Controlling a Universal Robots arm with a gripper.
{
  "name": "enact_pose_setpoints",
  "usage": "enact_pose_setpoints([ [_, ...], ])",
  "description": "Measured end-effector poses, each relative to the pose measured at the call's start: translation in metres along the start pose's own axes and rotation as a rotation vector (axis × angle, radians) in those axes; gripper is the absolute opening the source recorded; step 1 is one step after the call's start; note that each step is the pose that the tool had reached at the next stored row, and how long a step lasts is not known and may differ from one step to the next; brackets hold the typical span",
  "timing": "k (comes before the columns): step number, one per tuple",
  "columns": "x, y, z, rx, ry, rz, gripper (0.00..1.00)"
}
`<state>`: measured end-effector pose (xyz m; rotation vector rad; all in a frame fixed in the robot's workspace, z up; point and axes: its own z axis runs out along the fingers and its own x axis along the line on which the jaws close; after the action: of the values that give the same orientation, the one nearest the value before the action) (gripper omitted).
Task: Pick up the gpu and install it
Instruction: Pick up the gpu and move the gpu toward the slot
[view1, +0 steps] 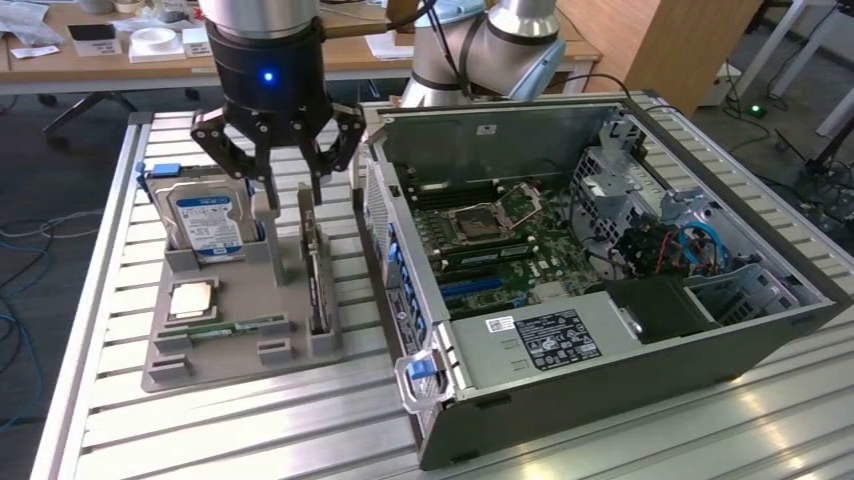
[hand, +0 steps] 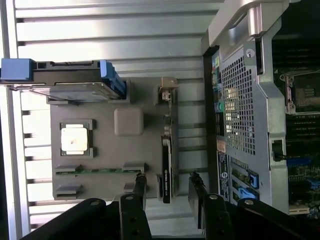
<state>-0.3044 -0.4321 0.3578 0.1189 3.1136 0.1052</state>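
The gpu (view1: 316, 272) stands on its long edge in a slot of the grey holder tray (view1: 240, 352), its silver bracket at the far end. My gripper (view1: 287, 197) hangs open above the card's middle, one finger on each side of the card. In the wrist view the gpu (hand: 166, 161) appears as a thin dark strip running between my two black fingers (hand: 141, 186), and my gripper (hand: 169, 186) holds nothing. To the exterior view's right, the open computer case (view1: 747, 330) shows its green motherboard (view1: 497, 245) with blue slots.
The tray also holds an upright hard drive (view1: 207, 220) with a blue-white label, a square processor chip (view1: 194, 298) and a narrow RAM stick (view1: 224, 327). The case wall (hand: 245, 110) stands close beside the tray. Everything rests on a ribbed metal table (view1: 267, 430).
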Motion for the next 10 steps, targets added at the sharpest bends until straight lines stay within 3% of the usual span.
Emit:
enact_pose_setpoints([
  [4,0.0001,-0.0003,0.0046,-0.0175,0.0012,0.001,0.47],
  [10,0.0002,-0.0006,0.0102,-0.0387,0.0029,0.001,0.47],
])
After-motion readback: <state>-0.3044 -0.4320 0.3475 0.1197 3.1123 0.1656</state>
